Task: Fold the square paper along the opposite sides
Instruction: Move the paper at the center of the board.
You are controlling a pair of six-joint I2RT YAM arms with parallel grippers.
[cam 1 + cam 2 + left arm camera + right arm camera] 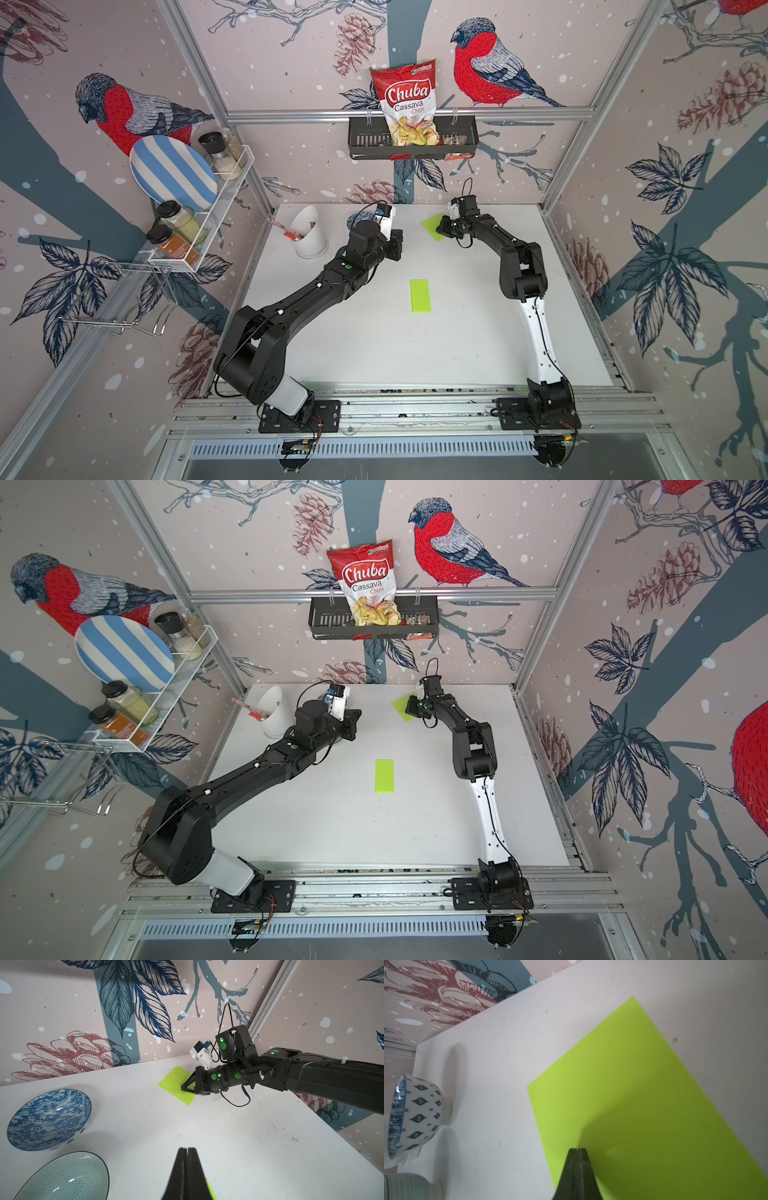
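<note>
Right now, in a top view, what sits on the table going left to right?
White cup → blue bowl → folded green paper. The square green paper overlaps that one sideways, so I skip it.

Overhead pair; low wrist views probably share paper (172, 1082).

The left arm (307, 291) and right arm (521, 270) are clad in black housings, each with one white link (536, 332) above its base. Black cables (236, 1106) are looped at the wrists, and round green markings (223, 1045) are borne by the right wrist.
</note>
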